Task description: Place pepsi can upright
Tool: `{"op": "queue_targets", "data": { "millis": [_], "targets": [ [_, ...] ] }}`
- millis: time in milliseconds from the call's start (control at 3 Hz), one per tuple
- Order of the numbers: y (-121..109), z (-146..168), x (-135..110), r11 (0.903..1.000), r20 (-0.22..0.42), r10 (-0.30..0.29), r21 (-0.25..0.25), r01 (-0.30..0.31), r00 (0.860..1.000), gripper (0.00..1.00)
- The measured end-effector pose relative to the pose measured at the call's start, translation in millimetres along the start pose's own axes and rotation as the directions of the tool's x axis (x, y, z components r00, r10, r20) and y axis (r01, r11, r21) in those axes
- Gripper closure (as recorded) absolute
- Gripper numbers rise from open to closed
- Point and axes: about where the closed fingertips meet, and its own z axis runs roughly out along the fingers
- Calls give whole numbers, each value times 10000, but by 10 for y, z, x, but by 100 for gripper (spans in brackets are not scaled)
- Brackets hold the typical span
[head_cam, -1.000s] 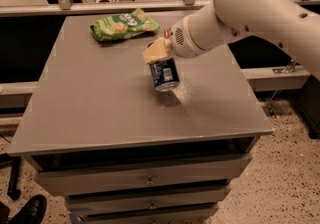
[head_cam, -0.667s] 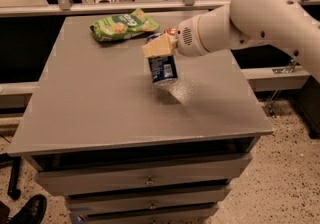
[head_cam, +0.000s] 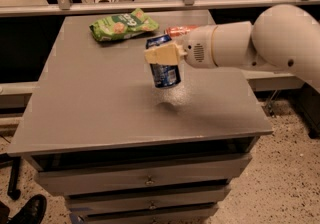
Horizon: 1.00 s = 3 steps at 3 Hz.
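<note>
Single arm reaching in from the right, its pincer (head_cam: 161, 54) clamped across the upper part of the pepsi can (head_cam: 166, 74). The can hangs directly below the pincer, over the middle of the tabletop (head_cam: 85, 103) and apparently clear of it, with its shadow beneath. Its long axis is still tilted, the top leaning away, the base leaning slightly right, so it must be turned further upright before it is set down. Behind lie an orange can (head_cam: 179, 30) and a green bag (head_cam: 122, 24). Compared with a second ago, the forearm lies more level and the can looks less tilted.
</note>
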Motion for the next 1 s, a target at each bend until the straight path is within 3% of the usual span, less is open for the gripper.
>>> {"op": "queue_targets", "data": {
  "millis": [333, 667, 1000],
  "targets": [
    [125, -142, 72, 9889, 769, -1482, 164, 1474, 9860, 100],
    [208, -197, 114, 9544, 1347, -2984, 468, 2948, 9449, 100],
    [250, -176, 111, 9220, 1868, -3871, 702, 3807, 9029, 100]
  ]
}}
